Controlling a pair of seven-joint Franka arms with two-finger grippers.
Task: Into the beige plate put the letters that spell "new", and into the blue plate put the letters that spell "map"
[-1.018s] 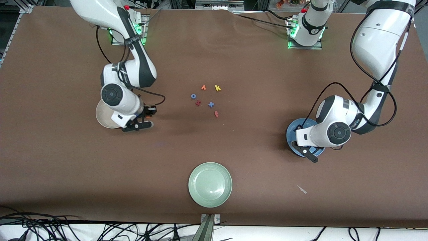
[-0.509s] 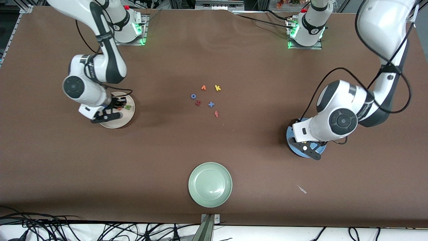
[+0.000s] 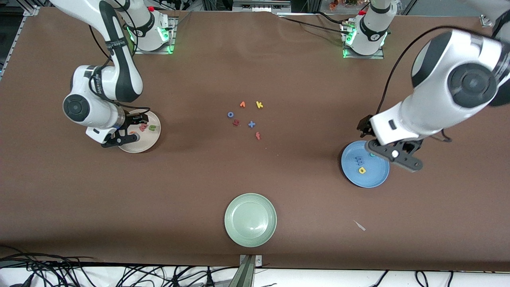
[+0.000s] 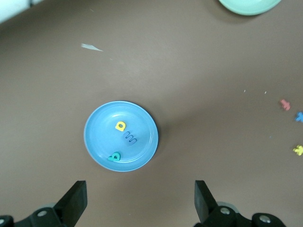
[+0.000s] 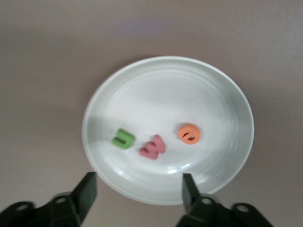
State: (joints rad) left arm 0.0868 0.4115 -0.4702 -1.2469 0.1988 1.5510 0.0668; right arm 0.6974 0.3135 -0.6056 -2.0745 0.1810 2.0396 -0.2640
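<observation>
The beige plate [image 3: 148,140] lies toward the right arm's end of the table. On it are the green n [image 3: 152,128], the pinkish w [image 3: 142,127] and the orange e [image 3: 132,133]. My right gripper [image 3: 126,129] hovers low over that plate, open and empty. Its wrist view shows the n [image 5: 123,139], w [image 5: 153,147] and e [image 5: 189,134] on the plate [image 5: 180,94]. The blue plate [image 3: 374,177] holds the blue m [image 3: 358,160], yellow a [image 3: 361,170] and teal p [image 3: 371,155]. My left gripper [image 3: 388,150] hangs high over its rim, open and empty [image 4: 140,203].
Several loose letters lie mid-table, among them a yellow k [image 3: 259,105], blue o [image 3: 230,114], blue x [image 3: 251,124] and red f [image 3: 257,136]. A pale green plate [image 3: 239,223] sits near the front edge. A small scrap [image 3: 359,225] lies nearer the front camera than the blue plate.
The right gripper moved from beside the beige plate to over it and opened; the orange e now lies on the plate. The left arm rose off the blue plate.
</observation>
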